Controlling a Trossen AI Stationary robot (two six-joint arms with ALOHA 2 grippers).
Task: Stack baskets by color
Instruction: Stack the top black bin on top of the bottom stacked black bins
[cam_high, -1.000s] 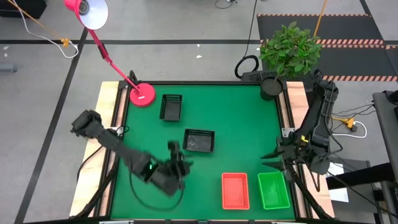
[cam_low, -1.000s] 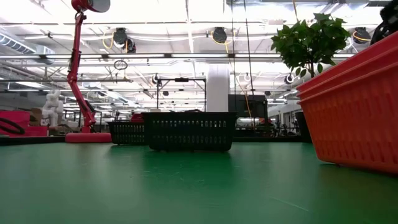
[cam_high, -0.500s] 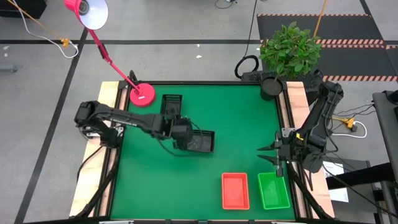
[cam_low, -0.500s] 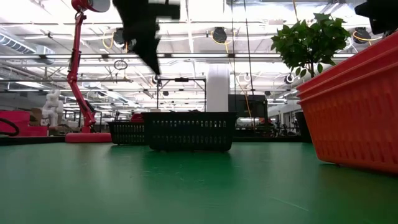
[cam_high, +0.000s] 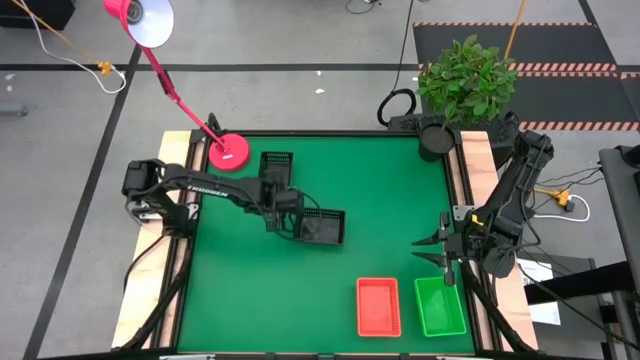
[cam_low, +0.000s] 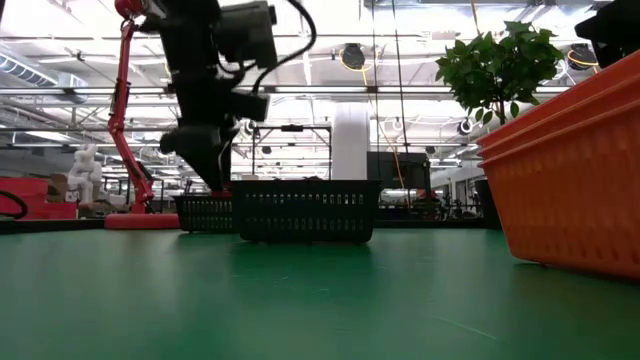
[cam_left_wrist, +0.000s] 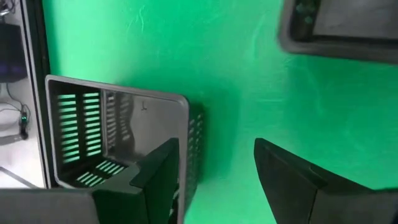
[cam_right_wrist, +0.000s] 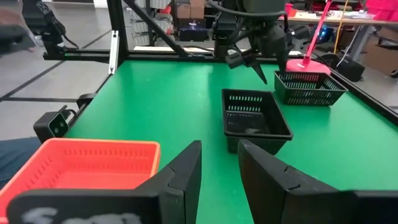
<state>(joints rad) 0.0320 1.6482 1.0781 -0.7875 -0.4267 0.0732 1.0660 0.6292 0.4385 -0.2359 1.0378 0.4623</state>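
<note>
Two black baskets stand on the green table: one mid-table (cam_high: 322, 227), one nearer the far edge (cam_high: 275, 172). My left gripper (cam_high: 287, 218) hangs open between them, just left of the mid-table basket, fingers pointing steeply down with their tips about level with the rims (cam_low: 215, 182). In the left wrist view the far basket (cam_left_wrist: 118, 143) shows behind one finger and the mid-table basket (cam_left_wrist: 339, 28) lies ahead. A red basket (cam_high: 378, 305) and a green basket (cam_high: 440, 305) sit side by side at the near edge. My right gripper (cam_high: 432, 250) waits open beyond the green basket's far end.
The pink lamp base (cam_high: 228, 152) stands at the far left corner, its arm rising over the table's edge. A potted plant (cam_high: 465, 78) and a black pot (cam_high: 437, 138) are at the far right corner. Bare green mat lies between the black baskets and the red one.
My left gripper has swung from the near-left part of the table toward the far edge, up to the two black baskets, and has come down to about their rim height. The baskets have stayed where they were.
</note>
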